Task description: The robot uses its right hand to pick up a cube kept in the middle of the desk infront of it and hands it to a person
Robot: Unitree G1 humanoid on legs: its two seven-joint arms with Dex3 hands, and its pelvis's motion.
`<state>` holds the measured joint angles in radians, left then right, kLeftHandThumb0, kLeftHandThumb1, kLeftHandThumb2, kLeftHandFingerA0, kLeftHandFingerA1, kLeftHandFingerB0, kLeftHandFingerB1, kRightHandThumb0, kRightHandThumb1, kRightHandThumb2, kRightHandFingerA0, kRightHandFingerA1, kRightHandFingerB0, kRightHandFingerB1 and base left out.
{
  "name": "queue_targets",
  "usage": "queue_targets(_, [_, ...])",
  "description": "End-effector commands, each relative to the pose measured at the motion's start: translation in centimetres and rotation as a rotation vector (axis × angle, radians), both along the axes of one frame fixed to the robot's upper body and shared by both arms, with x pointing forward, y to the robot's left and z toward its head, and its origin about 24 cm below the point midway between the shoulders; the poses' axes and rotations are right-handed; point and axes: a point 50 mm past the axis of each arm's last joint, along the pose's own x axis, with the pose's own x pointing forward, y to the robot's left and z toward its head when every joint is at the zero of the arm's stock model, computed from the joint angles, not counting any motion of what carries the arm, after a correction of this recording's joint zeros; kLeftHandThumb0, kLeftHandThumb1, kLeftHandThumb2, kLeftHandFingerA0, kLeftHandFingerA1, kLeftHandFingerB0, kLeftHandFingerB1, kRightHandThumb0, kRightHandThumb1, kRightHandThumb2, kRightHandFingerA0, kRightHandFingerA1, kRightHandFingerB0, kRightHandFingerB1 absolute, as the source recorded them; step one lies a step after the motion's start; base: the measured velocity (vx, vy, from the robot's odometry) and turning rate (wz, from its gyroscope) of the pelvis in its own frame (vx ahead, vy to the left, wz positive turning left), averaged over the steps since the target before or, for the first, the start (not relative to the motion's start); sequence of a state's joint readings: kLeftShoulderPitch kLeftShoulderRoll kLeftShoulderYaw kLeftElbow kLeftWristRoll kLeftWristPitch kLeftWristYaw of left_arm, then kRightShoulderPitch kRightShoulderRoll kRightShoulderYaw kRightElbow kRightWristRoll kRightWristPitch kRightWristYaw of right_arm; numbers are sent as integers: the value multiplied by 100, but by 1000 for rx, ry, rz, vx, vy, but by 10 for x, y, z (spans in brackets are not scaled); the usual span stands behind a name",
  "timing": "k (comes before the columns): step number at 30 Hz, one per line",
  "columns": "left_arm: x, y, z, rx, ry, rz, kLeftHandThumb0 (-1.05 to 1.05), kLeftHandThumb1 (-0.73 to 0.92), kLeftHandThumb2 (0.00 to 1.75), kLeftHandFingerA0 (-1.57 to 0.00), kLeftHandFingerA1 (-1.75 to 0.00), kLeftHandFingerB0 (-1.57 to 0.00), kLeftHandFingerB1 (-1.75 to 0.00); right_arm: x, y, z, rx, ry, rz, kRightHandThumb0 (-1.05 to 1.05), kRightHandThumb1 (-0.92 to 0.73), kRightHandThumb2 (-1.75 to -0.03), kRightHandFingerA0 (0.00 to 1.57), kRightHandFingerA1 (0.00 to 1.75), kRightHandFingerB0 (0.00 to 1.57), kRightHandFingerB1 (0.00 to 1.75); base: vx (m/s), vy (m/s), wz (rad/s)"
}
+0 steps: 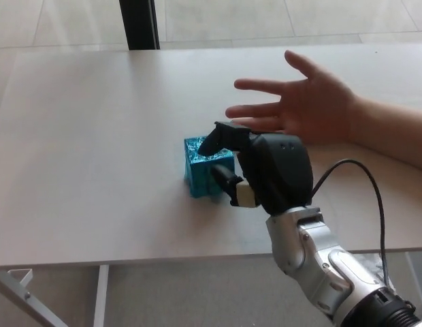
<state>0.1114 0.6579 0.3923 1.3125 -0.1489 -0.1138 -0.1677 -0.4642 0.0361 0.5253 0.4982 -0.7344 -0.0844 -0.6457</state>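
Note:
A shiny teal cube (203,169) is at my right hand (265,170), whose black fingers (223,139) lie over its top and right side while the thumb presses its front. The cube is upright and rests on the white desk (95,136). A person's open hand (299,105), palm up with fingers spread, hovers just behind and to the right of my hand, a short gap away. My left hand does not show.
A dark post (138,24) stands beyond the desk's far edge. The desk's front edge (129,255) runs below my arm, with a white frame leg (20,286) at the lower left. A black cable (361,191) loops off my right forearm.

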Motion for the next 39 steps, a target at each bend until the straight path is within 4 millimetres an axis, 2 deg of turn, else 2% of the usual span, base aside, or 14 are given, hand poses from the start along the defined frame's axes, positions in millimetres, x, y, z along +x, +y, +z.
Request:
queue_targets(1, [-2,1,1,25,23,-31,-66,66,60,-66,-55,-54,-40,5,-9,16,74,-56,-9,-22,-51,-94,96,152,88,100,0,0,0])
queue_targets(10, [-1,2,3,37,21,-34,-66,66,61,-69,-65,-57,-42,12,-25,20,53,-58,-19,-24,-56,-83,101,144,97,84,0,0,0])
queue_targets(14, [2,2,3,33,25,-37,-65,67,60,-64,-57,-53,-40,13,-24,15,-12,49,-16,-31,-60,-65,95,146,90,73,0,0,0])
queue_targets(15, [1,2,2,35,28,-32,-68,65,60,-69,-60,-55,-40,16,-23,13,-20,123,-5,-33,-65,-59,90,141,70,48,0,0,0])
queue_targets(16, [1,2,2,36,28,-31,-68,65,60,-69,-60,-55,-40,16,-23,12,-21,132,-3,-33,-65,-59,90,141,70,48,0,0,0])
queue_targets(17, [1,2,3,41,32,-39,-67,66,60,-70,-63,-57,-41,19,-22,13,-75,225,4,-48,-68,-60,77,76,40,36,0,0,0])
queue_targets(19, [1,2,3,41,31,-44,-67,67,60,-68,-60,-56,-41,22,-22,13,-133,293,21,-55,-68,-61,67,70,34,32,0,0,0])
queue_targets(20, [2,2,3,36,22,-41,-66,67,60,-65,-58,-54,-40,23,-22,13,-166,343,24,-64,-71,-62,46,58,25,32,0,0,0])
queue_targets(21, [3,3,4,37,19,-43,-66,67,60,-68,-62,-55,-41,25,-21,14,-224,388,41,-76,-56,-93,27,56,15,45,0,0,0])
queue_targets(22, [4,3,5,37,16,-39,-65,52,93,-65,-71,-49,-56,25,-20,14,-256,413,58,-83,-58,-96,20,56,11,46,0,0,0])
queue_targets(23, [5,3,5,35,12,-37,-66,67,60,-72,-66,-55,-41,24,-19,14,-282,440,74,-88,-77,-64,18,50,11,36,0,0,0])
queue_targets(24, [6,3,5,33,11,-36,-68,67,59,-75,-70,-55,-40,25,-18,14,-304,464,85,-41,-32,-100,2,53,0,52,0,0,0])
queue_targets(25, [6,3,5,35,16,-38,-69,67,60,-74,-67,-59,-42,25,-16,14,-338,493,93,-95,-64,-114,2,53,1,25,0,0,0])
queue_targets(39, [11,3,5,31,7,-51,-68,68,60,-71,-61,-61,-41,29,-3,16,-523,658,152,-100,-69,-110,14,59,6,20,0,0,0])
